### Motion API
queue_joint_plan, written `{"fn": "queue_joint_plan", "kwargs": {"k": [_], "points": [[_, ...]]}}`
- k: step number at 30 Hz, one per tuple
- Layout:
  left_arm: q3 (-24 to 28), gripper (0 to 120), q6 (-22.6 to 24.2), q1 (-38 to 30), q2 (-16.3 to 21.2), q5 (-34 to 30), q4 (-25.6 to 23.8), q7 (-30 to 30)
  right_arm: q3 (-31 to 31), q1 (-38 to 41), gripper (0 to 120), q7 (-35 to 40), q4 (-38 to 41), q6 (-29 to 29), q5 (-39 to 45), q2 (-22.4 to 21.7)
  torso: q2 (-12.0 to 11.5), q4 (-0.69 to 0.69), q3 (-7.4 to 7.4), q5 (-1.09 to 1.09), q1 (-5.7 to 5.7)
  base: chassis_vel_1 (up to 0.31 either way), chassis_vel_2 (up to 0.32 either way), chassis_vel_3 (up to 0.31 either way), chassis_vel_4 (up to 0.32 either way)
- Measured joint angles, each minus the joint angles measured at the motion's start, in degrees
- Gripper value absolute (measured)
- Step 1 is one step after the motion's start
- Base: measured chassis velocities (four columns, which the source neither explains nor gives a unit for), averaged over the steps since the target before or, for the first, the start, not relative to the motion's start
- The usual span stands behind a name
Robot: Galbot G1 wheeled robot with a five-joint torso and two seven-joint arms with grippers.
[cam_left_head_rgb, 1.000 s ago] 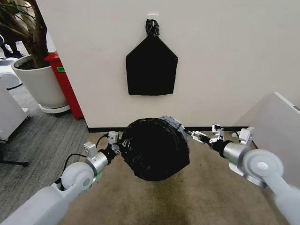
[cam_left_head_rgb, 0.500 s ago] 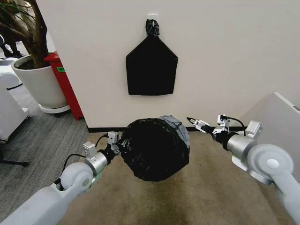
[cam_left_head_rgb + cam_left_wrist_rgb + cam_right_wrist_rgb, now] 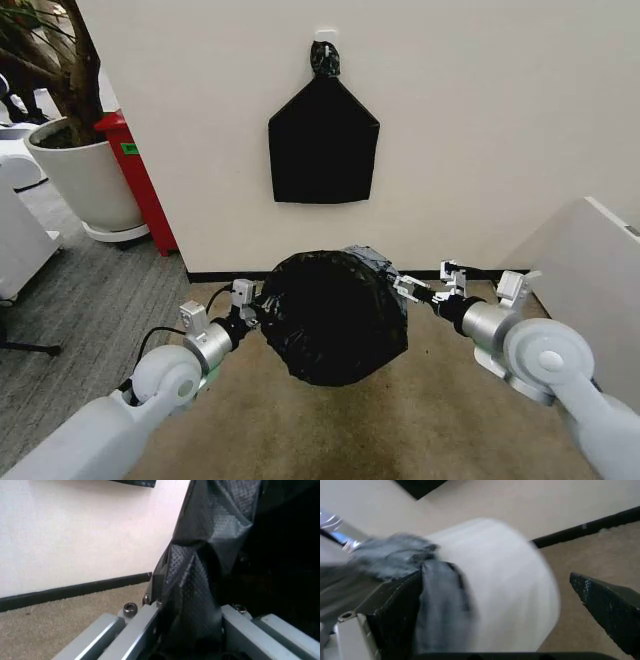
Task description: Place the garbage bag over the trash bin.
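Note:
The black crinkly garbage bag (image 3: pixel 332 318) bulges between my two arms, low in front of the wall, and covers the trash bin in the head view. My left gripper (image 3: pixel 254 305) is shut on the bag's left edge; in the left wrist view a fold of the bag (image 3: pixel 195 592) is pinched between its fingers (image 3: pixel 135 630). My right gripper (image 3: pixel 407 288) is at the bag's right edge and stands open. In the right wrist view the cream-white trash bin (image 3: pixel 505 585) shows between its wide-apart fingers, with a grey strip of bag (image 3: pixel 440 603) lying against one finger.
A flat matte black bag (image 3: pixel 323 140) hangs on the wall above. At the left stand a large white plant pot (image 3: pixel 85 180) and a red cabinet (image 3: pixel 140 185). A white partition (image 3: pixel 590 270) is at the right. The floor is tan carpet (image 3: pixel 420 420).
My right gripper swung up and away to the right, then came back down to the bag's right edge. The left gripper and the bag have barely moved.

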Motion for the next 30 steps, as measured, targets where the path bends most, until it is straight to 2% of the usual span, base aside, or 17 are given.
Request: {"fn": "queue_joint_plan", "kwargs": {"k": [13,21,25,30], "points": [[-0.46,0,0.01,1.73,-0.02,-0.48,-1.12,-0.03,0.77,-0.19,100,-1.19,-2.98,0.63,-0.73,1.48,0.0,0.0,0.0,0.01,0.0,0.0,0.0,0.0,0.0],[-0.51,0,0.71,1.18,-0.22,-3.73,-0.75,-0.89,2.65,-3.76,100,-2.91,1.22,2.93,-0.06,1.71,0.0,-0.01,0.0,0.0,0.0,0.0,0.0,0.0,0.0],[-0.5,0,1.11,1.47,-0.42,-4.4,-0.47,-1.23,3.81,-3.8,100,-0.53,3.46,3.86,3.73,2.21,0.0,0.0,0.0,0.0,0.0,0.0,0.0,0.0,0.0],[-0.29,0,2.04,1.47,-0.6,-6.77,-0.63,-3.74,4.81,-3.64,100,1.01,7.37,4.95,4.39,2.33,0.0,-0.01,0.0,0.0,0.0,0.0,0.0,0.0,0.0]]}}
